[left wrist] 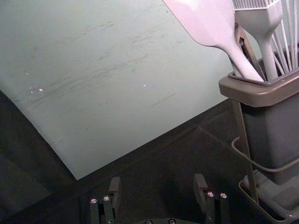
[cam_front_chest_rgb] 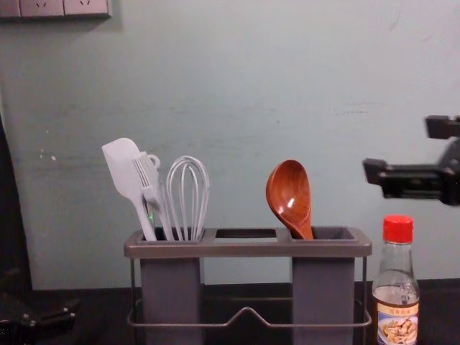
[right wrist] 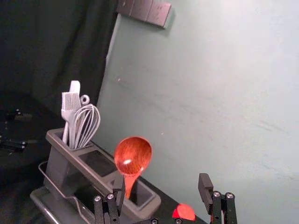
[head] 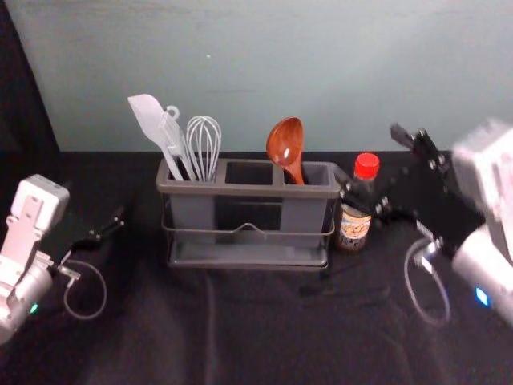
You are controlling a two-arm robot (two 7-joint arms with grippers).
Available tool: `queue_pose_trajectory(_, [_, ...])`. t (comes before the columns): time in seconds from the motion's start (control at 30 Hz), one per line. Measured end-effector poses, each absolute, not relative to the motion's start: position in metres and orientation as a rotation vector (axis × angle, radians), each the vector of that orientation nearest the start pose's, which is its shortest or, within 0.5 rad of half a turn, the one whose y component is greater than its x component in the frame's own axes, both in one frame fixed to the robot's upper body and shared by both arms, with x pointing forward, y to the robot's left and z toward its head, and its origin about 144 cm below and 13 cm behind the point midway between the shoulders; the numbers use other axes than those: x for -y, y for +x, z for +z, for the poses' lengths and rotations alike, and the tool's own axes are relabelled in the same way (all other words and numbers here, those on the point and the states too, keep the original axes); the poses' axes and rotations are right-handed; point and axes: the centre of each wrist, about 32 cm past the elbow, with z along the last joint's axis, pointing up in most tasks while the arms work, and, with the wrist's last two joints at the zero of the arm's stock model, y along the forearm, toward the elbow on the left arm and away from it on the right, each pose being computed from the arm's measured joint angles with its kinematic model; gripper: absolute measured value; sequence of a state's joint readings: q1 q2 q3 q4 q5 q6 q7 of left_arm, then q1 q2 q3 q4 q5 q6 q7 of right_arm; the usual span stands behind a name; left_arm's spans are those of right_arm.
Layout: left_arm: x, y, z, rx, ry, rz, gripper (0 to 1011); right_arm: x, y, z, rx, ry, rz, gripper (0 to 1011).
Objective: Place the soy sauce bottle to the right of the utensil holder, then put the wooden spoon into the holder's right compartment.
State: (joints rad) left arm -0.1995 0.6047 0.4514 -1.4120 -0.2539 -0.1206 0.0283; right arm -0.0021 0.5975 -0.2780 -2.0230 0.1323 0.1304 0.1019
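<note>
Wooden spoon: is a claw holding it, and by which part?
No: the spoon stands in the holder; the left gripper and right gripper are open, empty.

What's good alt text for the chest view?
Wooden spoon, bowl up, in the right compartment of a gray utensil holder; red-capped soy sauce bottle standing just right of the holder. White spatula, brush and whisk in the left compartment. Right gripper higher at the right edge, jaws apart; left gripper at the lower left edge.

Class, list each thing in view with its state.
Spoon: bowl up, in right compartment
Bottle: upright, capped, right of holder
Holder: upright
Spatula: blade up, leaning
Brush: bristles up
Whisk: wires up
Left gripper: open, empty
Right gripper: open, empty
</note>
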Motion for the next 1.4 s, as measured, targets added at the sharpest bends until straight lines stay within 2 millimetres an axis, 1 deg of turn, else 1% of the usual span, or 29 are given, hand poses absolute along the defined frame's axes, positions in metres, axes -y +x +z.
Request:
queue_pose_trajectory(0.03, [-0.310, 0.489, 1.140, 0.285, 0.305, 1.248, 1012, 0.249, 0.411, 1.253, 0.447, -0.176, -1.067, 1004])
queue_pose_trajectory(0.07, [-0.310, 0.489, 1.140, 0.285, 0.305, 1.248, 1011, 0.249, 0.411, 1.253, 0.447, -0.176, -1.067, 1004])
queue_pose_trajectory(0.1, [-0.310, 0.489, 1.140, 0.285, 0.304, 1.248, 1011, 0.249, 0.406, 1.249, 0.449, -0.171, -1.075, 1004])
queue_pose_trajectory(0.2, [-0.310, 0.489, 1.140, 0.285, 0.304, 1.248, 1012, 0.248, 0.389, 1.231, 0.442, -0.159, -1.116, 1004])
queue_pose_trajectory(0.27, [-0.310, 0.489, 1.140, 0.285, 0.304, 1.248, 1011, 0.247, 0.381, 1.221, 0.424, -0.164, -1.143, 1004])
queue_pose_trajectory(0.33, [-0.310, 0.489, 1.140, 0.285, 0.305, 1.248, 1011, 0.246, 0.375, 1.213, 0.398, -0.173, -1.169, 1004])
queue_pose_trajectory(0.4, [-0.310, 0.489, 1.140, 0.285, 0.305, 1.248, 1012, 0.245, 0.374, 1.210, 0.384, -0.178, -1.179, 1004])
queue_pose_trajectory(0.43, [-0.310, 0.489, 1.140, 0.285, 0.304, 1.248, 1011, 0.244, 0.372, 1.205, 0.346, -0.197, -1.195, 1004])
queue_pose_trajectory(0.6, [-0.310, 0.489, 1.140, 0.285, 0.305, 1.248, 1011, 0.243, 0.375, 1.194, 0.178, -0.275, -1.222, 1004])
queue_pose_trajectory(0.77, [-0.310, 0.489, 1.140, 0.285, 0.304, 1.248, 1012, 0.243, 0.381, 1.189, 0.084, -0.312, -1.224, 1004])
queue_pose_trajectory(0.93, [-0.310, 0.489, 1.140, 0.285, 0.304, 1.248, 1011, 0.243, 0.383, 1.186, 0.068, -0.322, -1.214, 1004])
queue_pose_trajectory(1.17, [-0.310, 0.489, 1.140, 0.285, 0.304, 1.248, 1012, 0.243, 0.384, 1.186, 0.115, -0.333, -1.203, 1004])
queue_pose_trajectory(1.4, [-0.310, 0.489, 1.140, 0.285, 0.305, 1.248, 1011, 0.243, 0.384, 1.187, 0.116, -0.341, -1.197, 1004])
